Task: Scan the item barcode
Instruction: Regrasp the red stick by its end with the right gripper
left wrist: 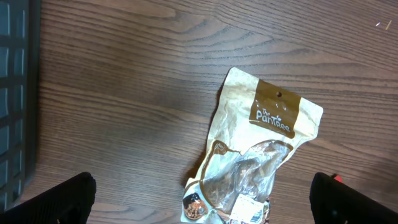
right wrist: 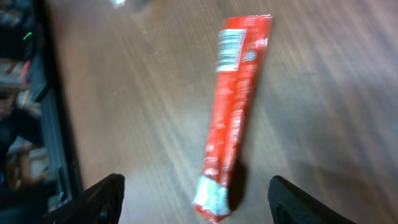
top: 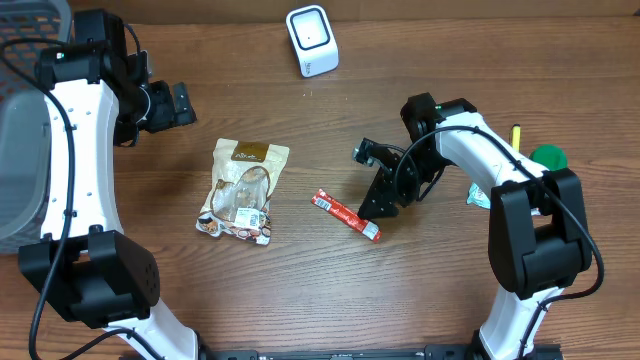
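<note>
Wrapper first: the red snack stick (top: 345, 214) lies flat near the middle of the desk (top: 300, 300). It is set on a slant, one end toward the far left and its silver crimped end toward the near right. In the right wrist view we see its white barcode (right wrist: 229, 51) facing up, near the end farther from the camera. Bare wood runs from the stick's near side all the way to the near edge. On its left the wood stays open until the pouch (top: 243, 190), which lies a short way off, left of the middle. The white scanner (top: 312, 40) stands at the far edge, well apart from the stick, with open wood between them.

The right gripper (top: 378, 198) hangs just beside the stick on its right. It tilts down toward the stick from the right arm, which reaches in from the right side of the desk with its elbow bent. Its fingers (right wrist: 102, 199) stand wide apart on either side of the crimped end and grip nothing; we cannot tell whether a tip touches the wrapper. The left gripper (top: 178, 102) is near the far left corner, beside the grey basket (top: 30, 40). Its jaws are spread fully and hold nothing, and its camera looks down on the pouch. A green object (top: 548, 156) sits by the right edge, beyond the right arm.
</note>
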